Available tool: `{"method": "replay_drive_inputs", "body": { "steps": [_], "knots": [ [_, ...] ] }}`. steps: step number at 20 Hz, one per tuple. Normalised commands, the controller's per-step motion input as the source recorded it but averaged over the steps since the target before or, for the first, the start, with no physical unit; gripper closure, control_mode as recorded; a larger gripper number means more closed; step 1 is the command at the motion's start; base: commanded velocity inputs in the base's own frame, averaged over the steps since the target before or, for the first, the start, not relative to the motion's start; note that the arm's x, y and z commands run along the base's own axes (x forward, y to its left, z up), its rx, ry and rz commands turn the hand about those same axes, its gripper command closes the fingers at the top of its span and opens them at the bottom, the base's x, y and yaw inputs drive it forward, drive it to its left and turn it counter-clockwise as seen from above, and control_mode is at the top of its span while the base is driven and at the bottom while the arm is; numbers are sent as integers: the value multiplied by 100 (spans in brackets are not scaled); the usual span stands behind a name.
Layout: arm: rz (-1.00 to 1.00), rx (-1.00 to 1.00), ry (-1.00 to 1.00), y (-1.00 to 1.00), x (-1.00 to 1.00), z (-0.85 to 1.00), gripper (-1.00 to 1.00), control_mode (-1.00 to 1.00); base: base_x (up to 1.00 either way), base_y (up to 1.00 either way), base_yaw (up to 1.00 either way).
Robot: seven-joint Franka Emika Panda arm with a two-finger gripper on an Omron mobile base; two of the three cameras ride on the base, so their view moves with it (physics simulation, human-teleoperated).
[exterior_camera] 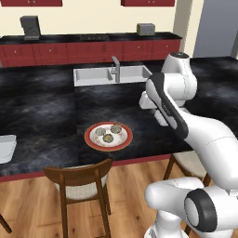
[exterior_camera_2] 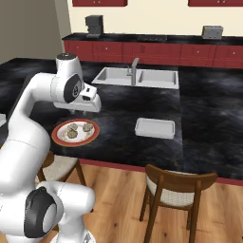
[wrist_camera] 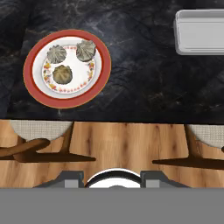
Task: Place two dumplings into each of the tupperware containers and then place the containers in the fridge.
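Note:
Three dumplings [wrist_camera: 56,54] [wrist_camera: 86,50] [wrist_camera: 62,74] lie on a round red-rimmed plate [wrist_camera: 30,74] near the counter's front edge; the plate [exterior_camera: 90,139] [exterior_camera_2: 57,135] also appears in both base views. One white tupperware container [wrist_camera: 201,33] [exterior_camera_2: 154,128] sits empty on the counter to the plate's right. Another container [exterior_camera: 5,148] shows at the far left counter edge. My gripper [wrist_camera: 112,179] hangs high over the counter's front edge, open, nothing between its fingers. A tall grey front [exterior_camera: 216,28] at the back right looks like the fridge.
A double sink [exterior_camera: 111,74] [exterior_camera_2: 137,78] with a tap is set in the counter behind the plate. Wooden chairs [exterior_camera: 81,179] [exterior_camera_2: 173,185] stand below the counter's front edge. A coffee machine [exterior_camera: 30,27] and a toaster [exterior_camera: 146,29] sit on the back counter.

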Motion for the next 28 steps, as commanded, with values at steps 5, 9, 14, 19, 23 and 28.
{"method": "replay_drive_inputs", "body": {
  "steps": [5,9,14,19,23,28],
  "knots": [
    [0,0,0,0,0,0,-100,-100,0,0,0],
    [0,-1,6,64,46,-55,-100,-100,0,0,0],
    [0,-1,6,53,78,-62,-100,-100,0,0,0],
    [1,0,1,7,77,-39,-100,-100,0,0,0],
    [0,0,1,7,42,-29,-100,-100,0,0,0],
    [1,0,0,10,28,-50,-100,-100,0,0,0]
  ]
}}
